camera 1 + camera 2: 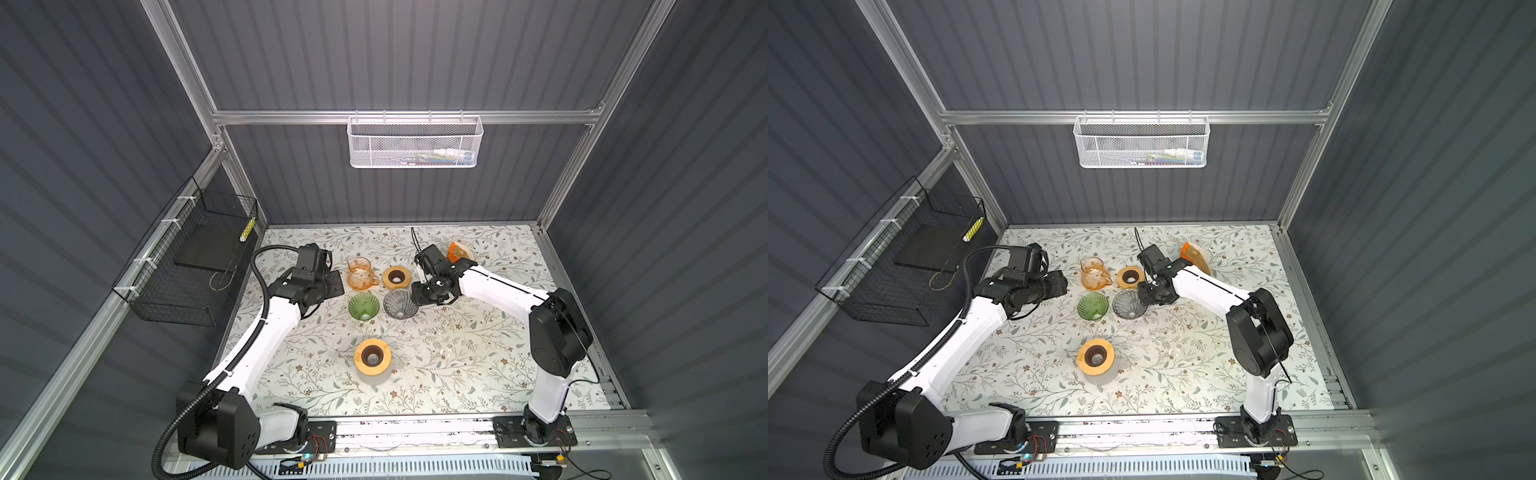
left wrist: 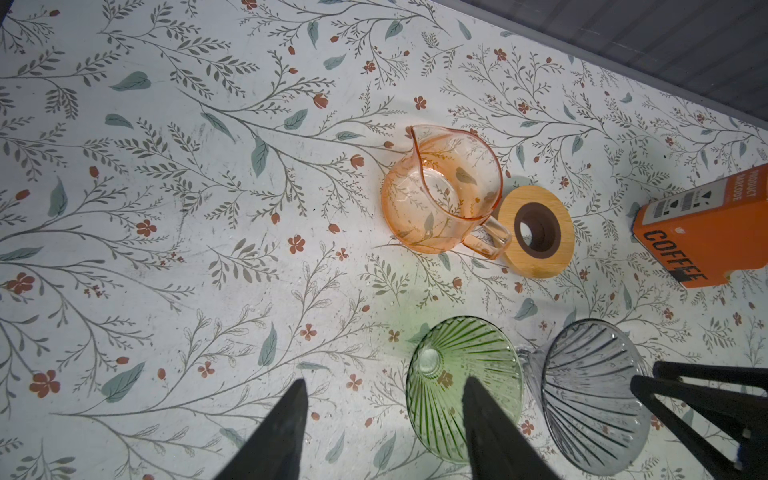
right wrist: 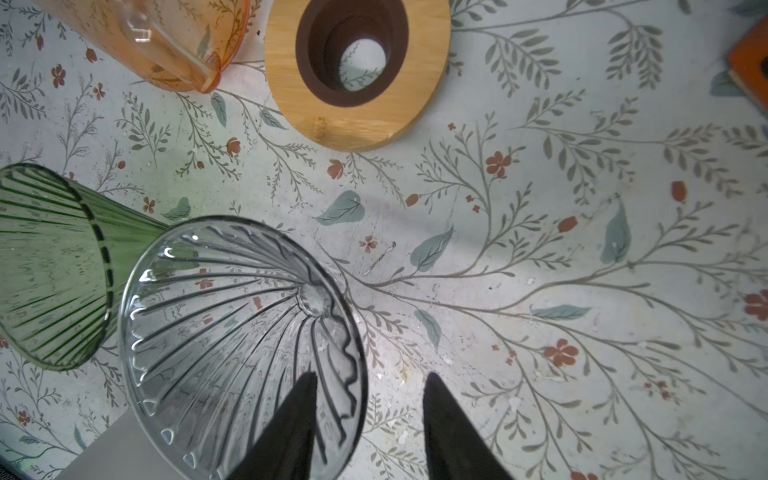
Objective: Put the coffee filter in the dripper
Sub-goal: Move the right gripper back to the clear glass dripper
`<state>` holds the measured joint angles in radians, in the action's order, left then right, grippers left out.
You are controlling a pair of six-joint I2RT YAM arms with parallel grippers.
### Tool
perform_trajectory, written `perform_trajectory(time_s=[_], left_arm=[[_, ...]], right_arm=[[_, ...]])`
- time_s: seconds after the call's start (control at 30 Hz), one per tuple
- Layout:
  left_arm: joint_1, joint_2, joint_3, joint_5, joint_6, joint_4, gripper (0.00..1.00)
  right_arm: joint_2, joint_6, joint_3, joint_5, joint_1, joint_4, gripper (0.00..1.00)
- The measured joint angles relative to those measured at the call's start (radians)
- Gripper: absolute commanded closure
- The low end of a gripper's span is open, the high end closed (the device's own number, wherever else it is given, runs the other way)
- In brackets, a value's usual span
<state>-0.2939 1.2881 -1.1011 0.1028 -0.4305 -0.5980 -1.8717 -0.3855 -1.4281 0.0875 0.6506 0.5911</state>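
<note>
Two ribbed glass drippers stand side by side mid-table: a grey dripper and a green dripper. An orange box marked COFFEE lies at the back right; no loose coffee filter shows. My right gripper is open at the grey dripper's rim, with one finger over the bowl and the other outside it. My left gripper is open and holds nothing. Its fingers hang in the air to the left of the green dripper.
An orange glass pitcher and a wooden ring sit just behind the drippers. A second wooden ring on a pale cup stands nearer the front. A black wire basket hangs on the left wall.
</note>
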Motion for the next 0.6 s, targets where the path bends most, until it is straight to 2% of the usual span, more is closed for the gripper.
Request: perform_trajectory(time_s=[0.6], left_arm=[[0.0,0.011,0.0,-0.003,0.0,0.0,0.4]], right_arm=[[-0.014,-0.014,0.0,0.041,0.0,-0.024,0.67]])
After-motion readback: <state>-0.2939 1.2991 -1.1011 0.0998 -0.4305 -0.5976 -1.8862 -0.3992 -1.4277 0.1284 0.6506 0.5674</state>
